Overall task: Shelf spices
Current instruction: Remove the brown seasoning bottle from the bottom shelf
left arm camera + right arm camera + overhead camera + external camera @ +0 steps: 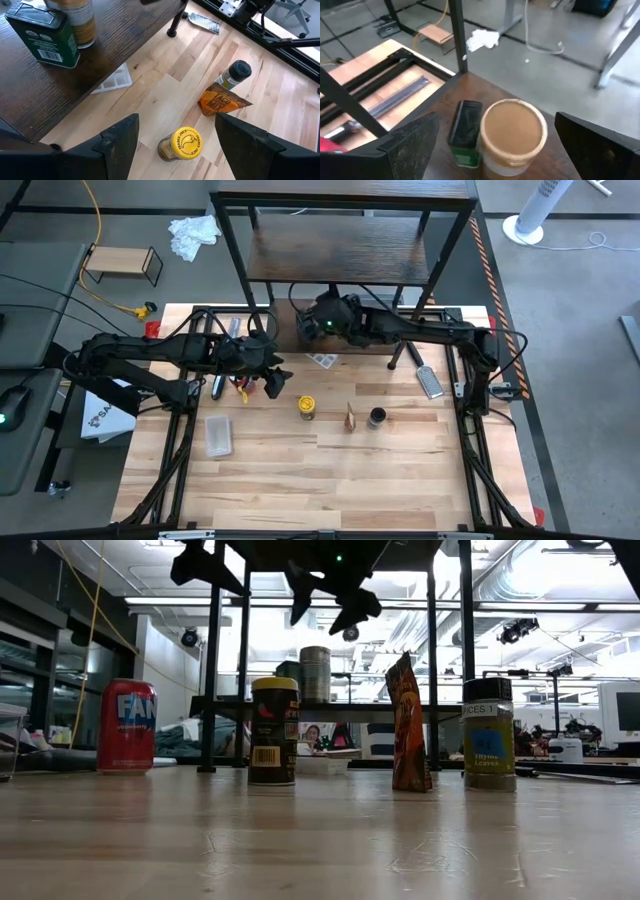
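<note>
Orange packet [224,98] reads "TACO MIX"; red can [127,726] shows "FAN".

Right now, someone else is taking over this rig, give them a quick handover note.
Left gripper: open, empty, above the yellow-lidded jar.
Right gripper: open, empty, at the shelf over the tan-lidded jar.
Done: tan-lidded jar and green tin stand on the lowest shelf board.
Left: yellow-lidded jar, taco mix packet and dark-lidded jar, all on the table.

light wood table [300,480] – yellow-lidded jar [306,407], orange packet [349,418], dark-lidded jar [376,418], dark shelf board [30,95] – green tin [42,35], tan-lidded jar [512,132]
</note>
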{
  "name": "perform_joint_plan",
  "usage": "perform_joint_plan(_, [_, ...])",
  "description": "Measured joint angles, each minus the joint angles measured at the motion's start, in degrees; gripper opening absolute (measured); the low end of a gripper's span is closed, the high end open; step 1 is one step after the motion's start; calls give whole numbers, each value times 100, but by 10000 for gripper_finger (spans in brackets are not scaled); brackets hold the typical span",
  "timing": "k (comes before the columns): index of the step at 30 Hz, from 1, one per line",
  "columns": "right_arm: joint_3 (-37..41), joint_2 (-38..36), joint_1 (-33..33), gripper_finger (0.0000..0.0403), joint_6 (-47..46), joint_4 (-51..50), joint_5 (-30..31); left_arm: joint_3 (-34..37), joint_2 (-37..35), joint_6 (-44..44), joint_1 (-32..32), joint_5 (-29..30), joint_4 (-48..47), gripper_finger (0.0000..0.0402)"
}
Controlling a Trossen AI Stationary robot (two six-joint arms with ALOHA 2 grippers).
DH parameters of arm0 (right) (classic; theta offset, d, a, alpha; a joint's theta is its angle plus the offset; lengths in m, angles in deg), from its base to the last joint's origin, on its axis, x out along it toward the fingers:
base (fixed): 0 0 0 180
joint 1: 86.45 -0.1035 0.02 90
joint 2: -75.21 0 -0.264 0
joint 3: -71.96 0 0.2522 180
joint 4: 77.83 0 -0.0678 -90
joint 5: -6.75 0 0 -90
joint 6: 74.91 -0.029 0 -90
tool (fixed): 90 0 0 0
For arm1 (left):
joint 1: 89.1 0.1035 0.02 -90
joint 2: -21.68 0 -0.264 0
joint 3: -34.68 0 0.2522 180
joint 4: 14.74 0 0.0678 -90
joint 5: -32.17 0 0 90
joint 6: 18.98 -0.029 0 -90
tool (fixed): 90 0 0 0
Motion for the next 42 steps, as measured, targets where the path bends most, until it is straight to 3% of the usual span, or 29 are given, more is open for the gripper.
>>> perform_joint_plan(7, [7, 10, 225, 392, -381, -22, 191, 1, 0, 1, 0, -15, 0, 257])
perform_joint_plan(12, [7, 15, 372, 392, -632, 0, -422, 0, 0, 2, 0, -59, 0, 257])
perform_joint_plan(42, [4, 426, 248, 391, -159, -43, -513, 0, 0, 0, -42, -7, -46, 257])
